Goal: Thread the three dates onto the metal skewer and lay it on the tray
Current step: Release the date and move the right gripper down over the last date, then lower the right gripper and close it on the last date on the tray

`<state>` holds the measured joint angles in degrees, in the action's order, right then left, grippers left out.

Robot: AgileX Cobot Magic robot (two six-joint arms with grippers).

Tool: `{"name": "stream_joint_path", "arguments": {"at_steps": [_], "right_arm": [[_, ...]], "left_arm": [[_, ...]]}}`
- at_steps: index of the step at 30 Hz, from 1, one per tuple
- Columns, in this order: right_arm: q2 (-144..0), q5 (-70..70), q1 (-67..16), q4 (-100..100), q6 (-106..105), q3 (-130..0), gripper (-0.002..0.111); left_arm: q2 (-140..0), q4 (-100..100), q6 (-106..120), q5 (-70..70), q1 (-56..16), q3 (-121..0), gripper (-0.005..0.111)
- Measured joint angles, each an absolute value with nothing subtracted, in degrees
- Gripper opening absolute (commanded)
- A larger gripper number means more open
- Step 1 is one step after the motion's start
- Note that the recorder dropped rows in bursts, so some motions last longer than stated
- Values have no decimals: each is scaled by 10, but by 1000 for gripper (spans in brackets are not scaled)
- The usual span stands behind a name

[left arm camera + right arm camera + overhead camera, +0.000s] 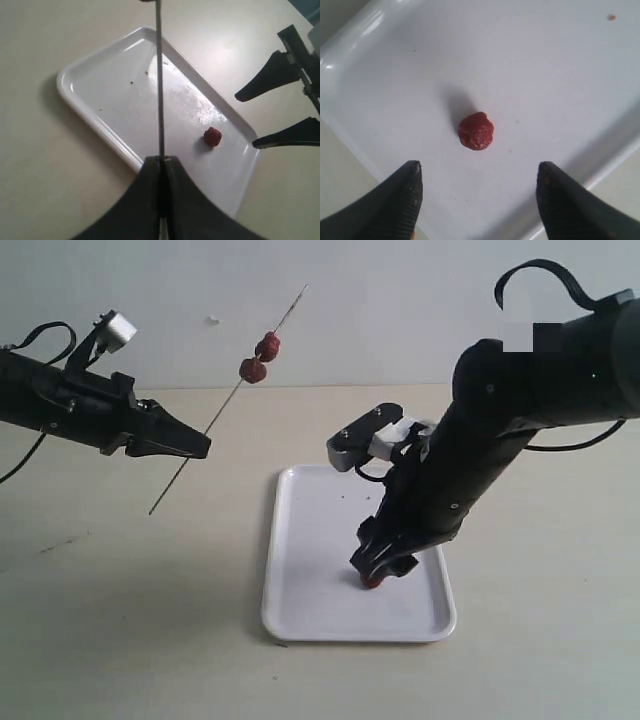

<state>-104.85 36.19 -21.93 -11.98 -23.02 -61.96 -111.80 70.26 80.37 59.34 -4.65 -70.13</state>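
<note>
A: Left gripper [200,445], what's its state?

B: Closed tight on the metal skewer [225,410]. In the left wrist view the two fingers [150,185] meet with the rod pinched between them. The hold is on the lower part of the rod, with a short tail sticking out below.

A: Where is the skewer relative to the tray [310,580]?

B: Up in the air, out past the tray's left long edge in the exterior view. It is tilted, and its upper end leans toward the tray's side. No part of it touches the tray.

A: What's on it?

B: Two dates [260,358] on the upper half, pressed against each other. The rod is bare above and below them.

A: And the third date [476,131]?

B: Loose on the tray floor, inside the rim. It sits toward the tray's near short end and closer to the right long edge.

A: Right gripper [479,169]?

B: Jaws spread wide and holding nothing. It hangs low over that end of the tray. The date lies just ahead of the fingertips [412,175], in line with the gap, and neither pad touches it.

A: Anything else on the tray?

B: A few tiny dark specks. The tray lies flat on the pale table [120,620].
</note>
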Motion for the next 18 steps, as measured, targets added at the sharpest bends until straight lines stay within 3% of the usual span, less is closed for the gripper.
{"name": "stream_joint_path", "arguments": {"at_steps": [13,18], "right_arm": [[-1076,313,-263,-32,-264,-616,63],[-1066,308,-263,-11,-108,-623,63]], "left_arm": [[-1118,688,806,594,-39,-701,0],[-1118,689,814,594,-39,-701,0]]}}
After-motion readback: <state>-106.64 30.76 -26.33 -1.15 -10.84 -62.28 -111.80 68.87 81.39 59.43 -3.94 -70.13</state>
